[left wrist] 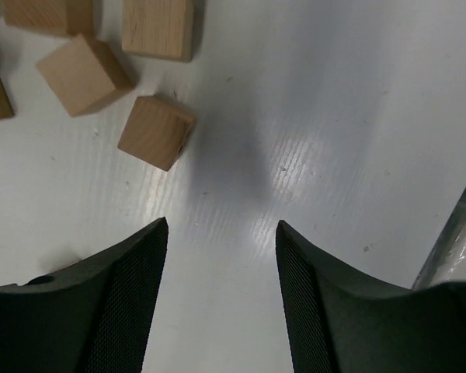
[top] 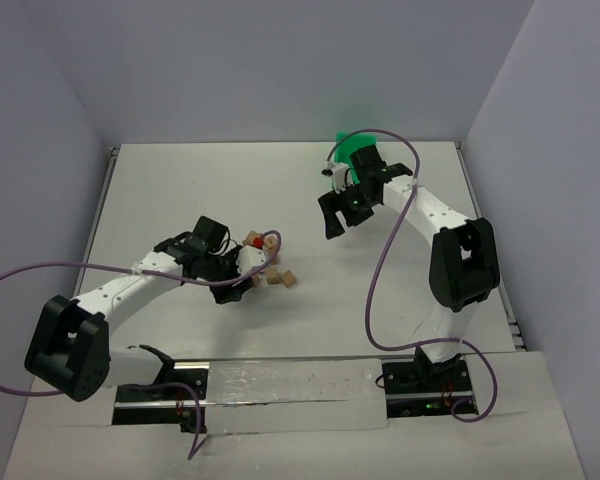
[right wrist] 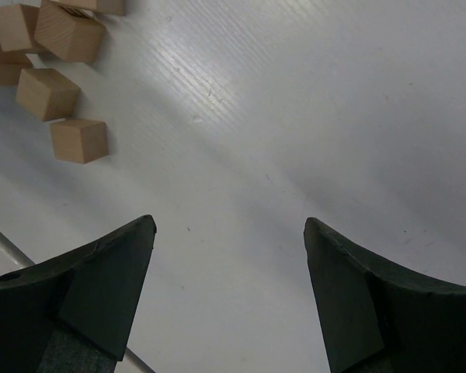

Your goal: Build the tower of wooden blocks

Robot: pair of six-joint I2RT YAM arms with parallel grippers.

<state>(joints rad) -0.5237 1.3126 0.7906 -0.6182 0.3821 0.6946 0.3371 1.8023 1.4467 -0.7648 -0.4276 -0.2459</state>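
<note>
The wood blocks (top: 276, 277) are lying loose in a small cluster on the white table (top: 170, 190), near the middle and a little to the left, some of them touching one another. The left gripper (left wrist: 221, 225) is hanging low just beside this cluster, its fingers (left wrist: 132, 295) spread apart and gripping nothing. In its wrist view only bare table is showing between them, and the nearest block (left wrist: 155, 132) is sitting ahead of the fingertips, apart from them. The right gripper (right wrist: 229, 224) is hovering farther back and to the right, well apart from the blocks, with its jaws wide apart, carrying nothing, and bare table beneath it. The green bin (top: 352, 148) is standing at the far side of the table, just behind the right gripper. A small red item (top: 252, 240) is sitting at the far edge of the cluster, too small to identify.
</note>
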